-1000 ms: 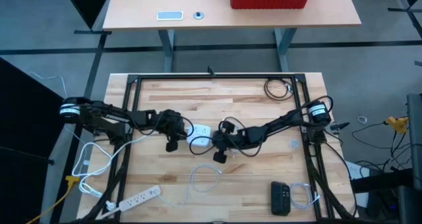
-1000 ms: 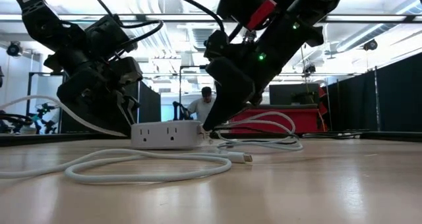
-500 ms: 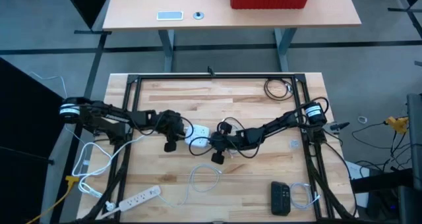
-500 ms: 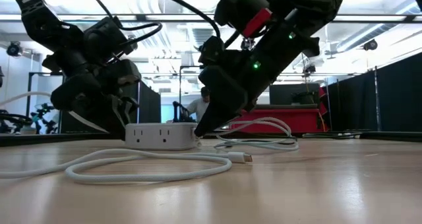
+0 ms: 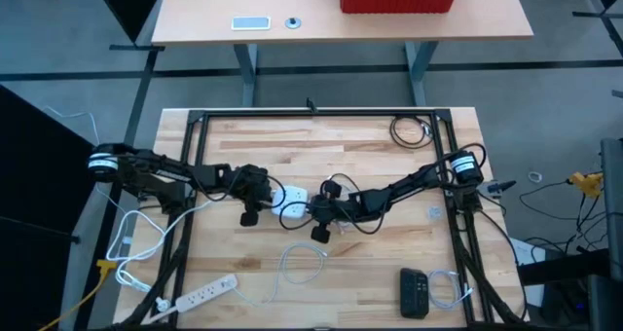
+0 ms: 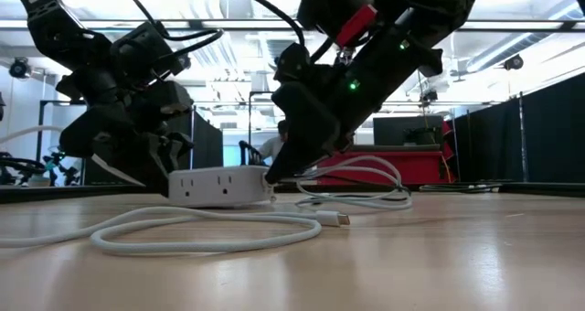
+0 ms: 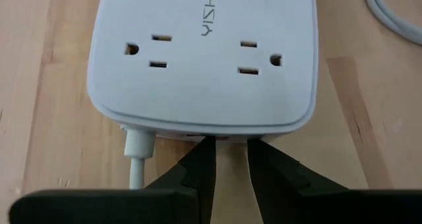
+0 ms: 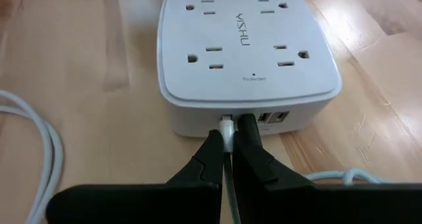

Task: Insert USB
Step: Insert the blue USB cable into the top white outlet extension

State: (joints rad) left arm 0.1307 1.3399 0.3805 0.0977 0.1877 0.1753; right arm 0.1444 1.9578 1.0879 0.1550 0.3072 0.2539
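Partly hidden: USB plug [image 8: 227,128] | right gripper [image 8: 229,147] pinching | power strip [image 8: 247,59] port.

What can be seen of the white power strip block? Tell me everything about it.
The white power strip is a rounded plastic block lying flat mid-table on the wood, with outlets on top and USB ports along one side. The right gripper, shut on a white USB plug, presses it at a port. At the opposite side the left gripper braces the block with its fingertips, beside the strip's own white cord.
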